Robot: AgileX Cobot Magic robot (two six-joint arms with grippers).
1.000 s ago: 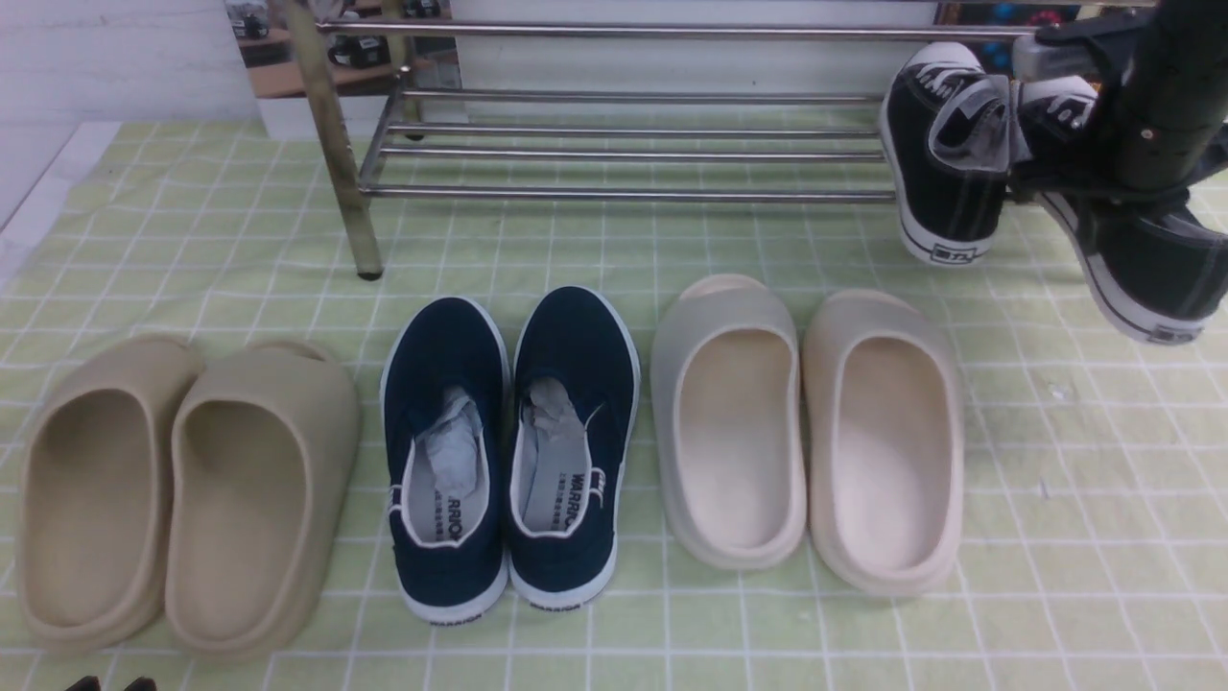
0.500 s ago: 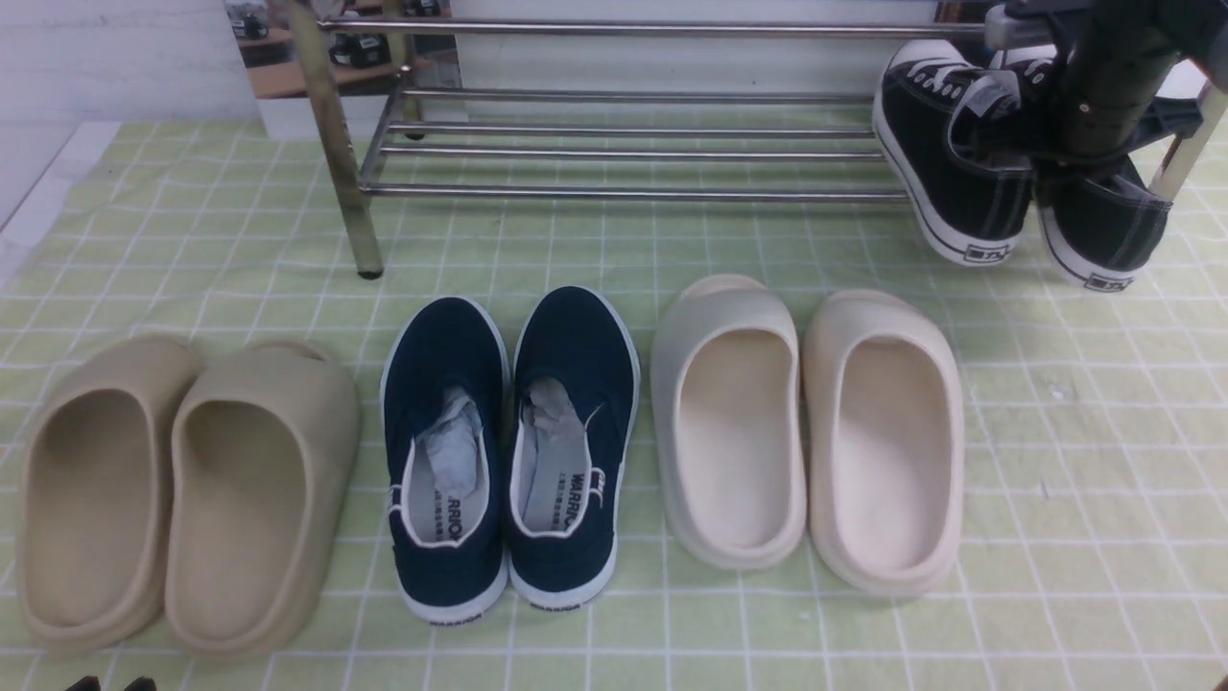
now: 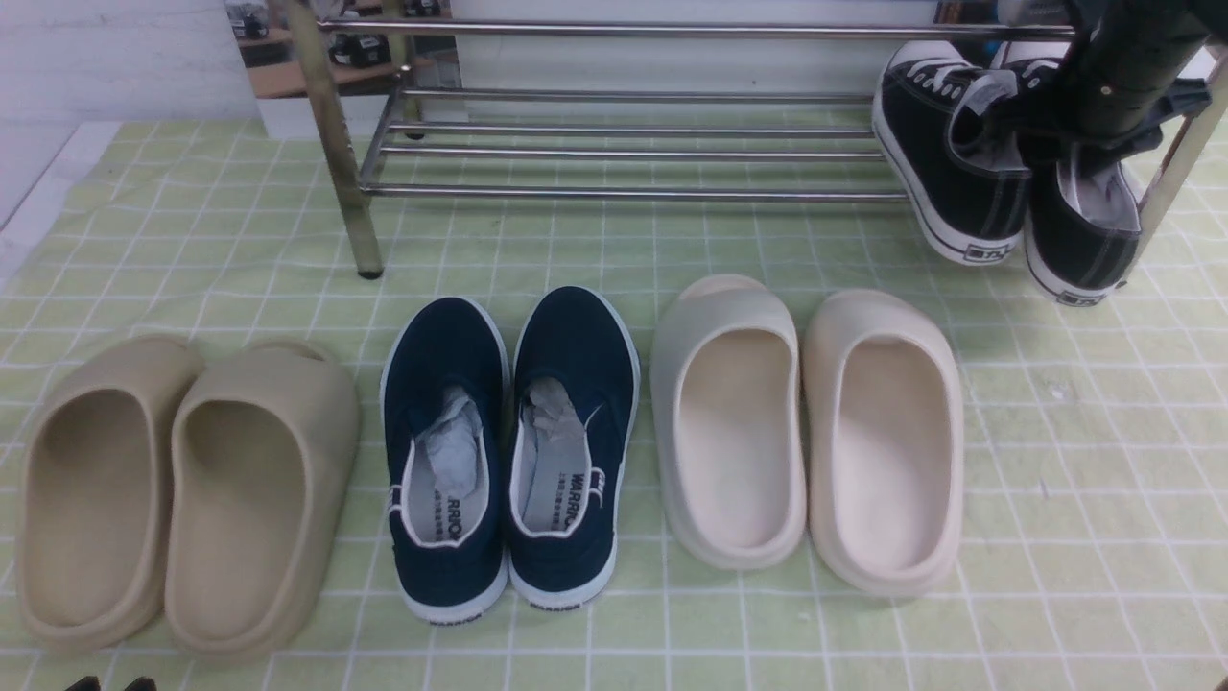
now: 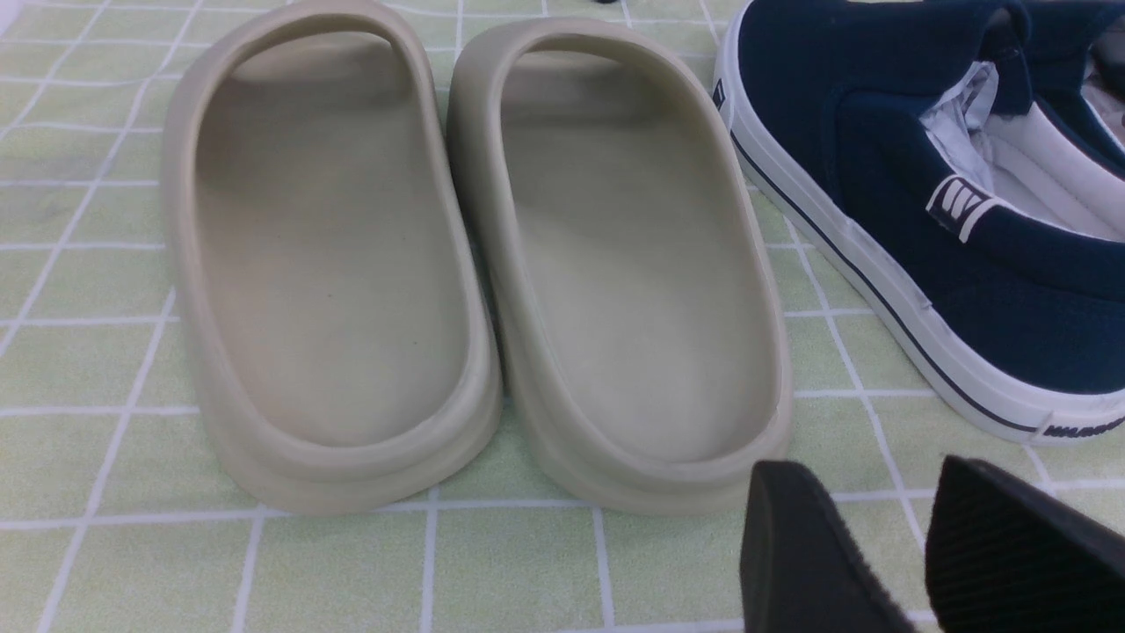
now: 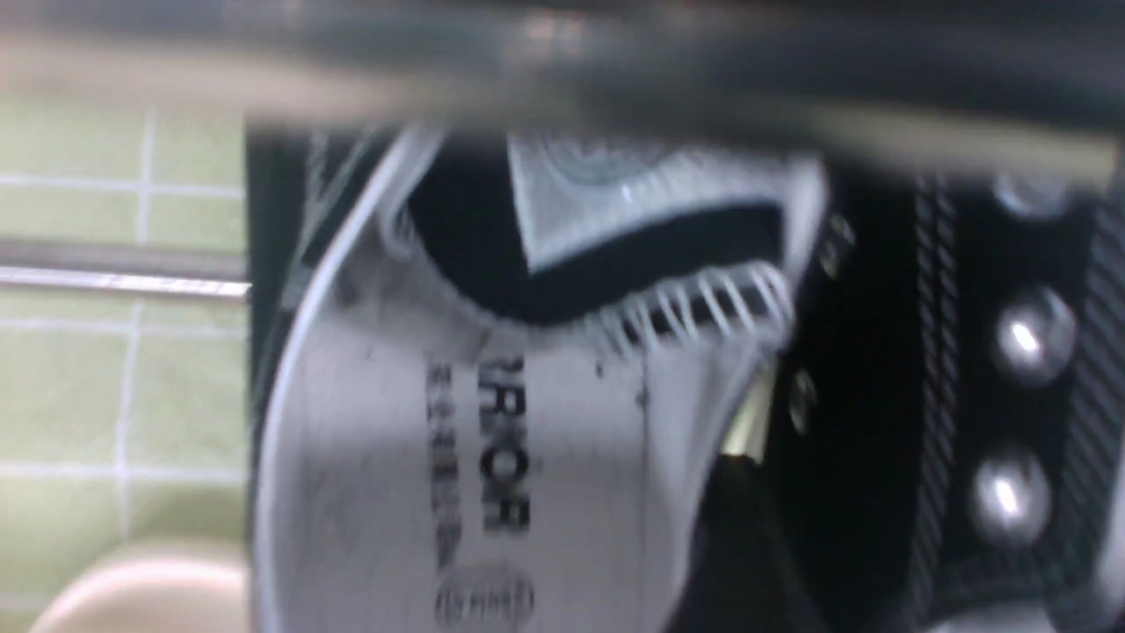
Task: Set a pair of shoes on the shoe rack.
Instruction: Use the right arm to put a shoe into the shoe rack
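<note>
My right arm (image 3: 1127,67) has carried the pair of shoes (image 3: 959,182) in to the right end of the shoe rack (image 3: 624,192). A second ago they hung off that end, the outer sneaker low and well clear of the bars. Half a second ago both had swung in over the rack. Now the outer sneaker has dropped closer against its partner, and its pale lining shows. The inner sneaker has barely shifted since then.

Both sneakers are tilted. Their toes are in over the lower bars and their heels hang out past the rack's front bar.

My right pincer (image 3: 1050,132) sits down between the two collars. The arm hides it from the front and my wrist view is blurred, so I cannot tell whether it grips them.

My left pincer (image 4: 870,475) has not moved. It hangs well in front of the rack's left leg with its fingers (image 4: 1011,545) apart around nothing, near the tan slides (image 4: 475,264).

In front of the rack, the navy slip-ons (image 3: 513,451) and the cream slides (image 3: 815,432) lie as before on the green checked cloth (image 3: 1055,432).
</note>
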